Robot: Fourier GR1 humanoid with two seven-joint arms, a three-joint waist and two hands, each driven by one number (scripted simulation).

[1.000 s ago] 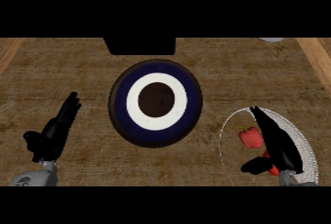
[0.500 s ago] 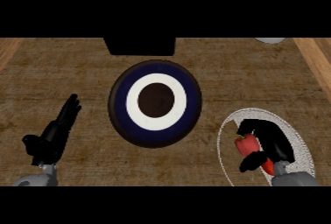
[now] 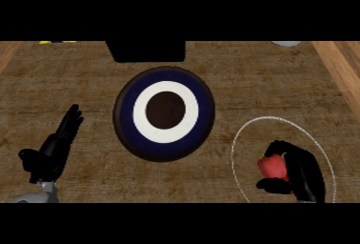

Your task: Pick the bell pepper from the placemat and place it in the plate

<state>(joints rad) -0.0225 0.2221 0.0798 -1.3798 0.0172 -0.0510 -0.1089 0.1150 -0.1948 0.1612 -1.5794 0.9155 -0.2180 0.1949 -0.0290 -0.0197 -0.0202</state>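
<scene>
Curling round the red bell pepper (image 3: 271, 166) on the placemat (image 3: 243, 138), the right hand (image 3: 304, 174) sits right of the plate (image 3: 200, 102); the left hand (image 3: 53, 152) rests open.

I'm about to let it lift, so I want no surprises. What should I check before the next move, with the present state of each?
1. Right hand curled round the bell pepper: ok.
2. Pepper over the placemat: ok; lifted or resting, cannot tell.
3. Plate holds nothing: ok.
4. Counter between placemat and plate bare: ok.
5. Left hand open at the view's left, apart from the plate: ok.
</scene>
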